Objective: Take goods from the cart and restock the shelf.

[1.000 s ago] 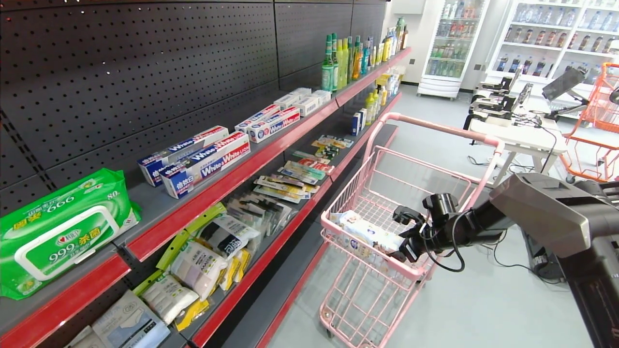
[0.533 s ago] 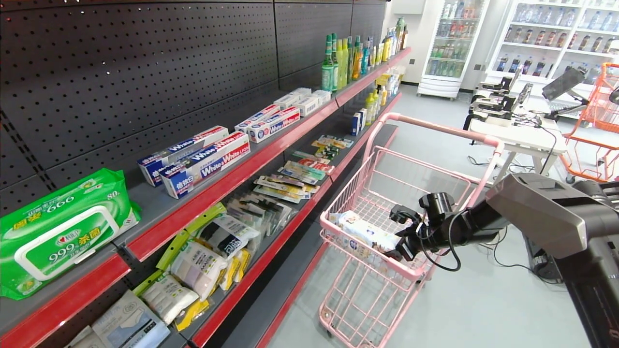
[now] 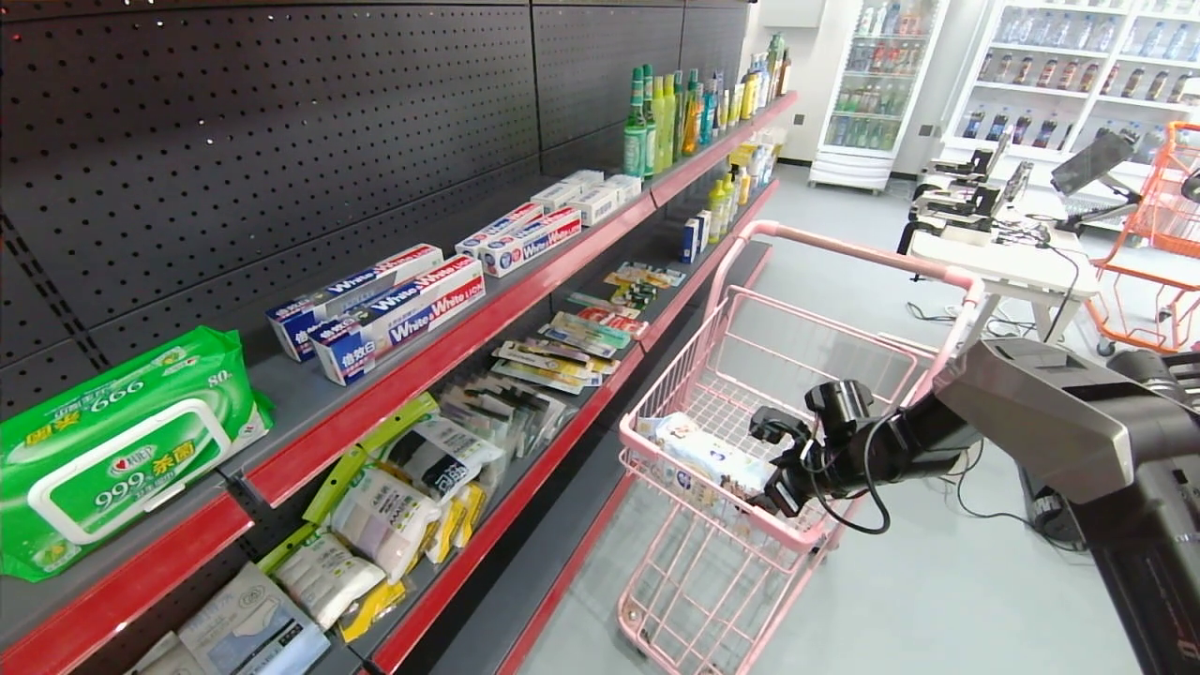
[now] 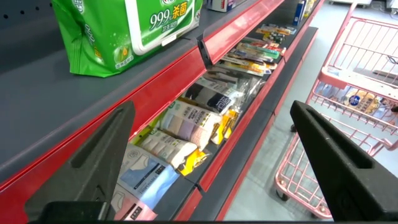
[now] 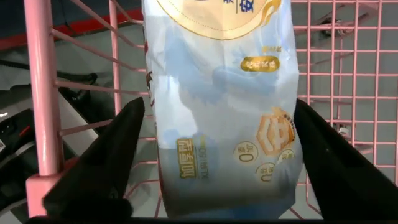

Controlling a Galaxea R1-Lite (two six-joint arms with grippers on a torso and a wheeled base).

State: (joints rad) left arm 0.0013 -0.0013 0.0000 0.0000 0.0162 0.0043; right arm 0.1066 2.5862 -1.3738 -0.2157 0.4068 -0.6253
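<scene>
The white-and-blue soft pack (image 3: 703, 450) lies in the basket of the pink wire cart (image 3: 626, 433), against the cart's near rim. The right gripper (image 3: 773, 487) is inside the basket at that pack. In the right wrist view its jaws are spread wide, one on each side of the pack (image 5: 224, 124), with the cart's pink bars (image 5: 37, 93) behind. Whether they press on the pack cannot be told.

The cart stands on a smooth grey floor (image 3: 937, 600). Just to the cart's left runs the red-edged shelf unit (image 3: 450, 352) with a black pegboard back.

On the upper shelf, nearer than the cart, lies a green wet-wipes pack (image 3: 122, 450). Toothpaste boxes (image 3: 394, 305) lie level with the cart, and green and yellow bottles (image 3: 666, 112) stand past it. The lower shelf holds bagged soft goods (image 3: 384, 516) and flat carded packets (image 3: 562, 352).

The left gripper (image 4: 211, 106) hangs beside that shelf unit, well apart from the cart, its jaws released and holding nothing.

Beyond the cart a white tabletop (image 3: 1012, 262) carries equipment, with glass-door drink coolers (image 3: 872, 84) behind it. An orange cart (image 3: 1153, 234) stands beyond and to the right.
</scene>
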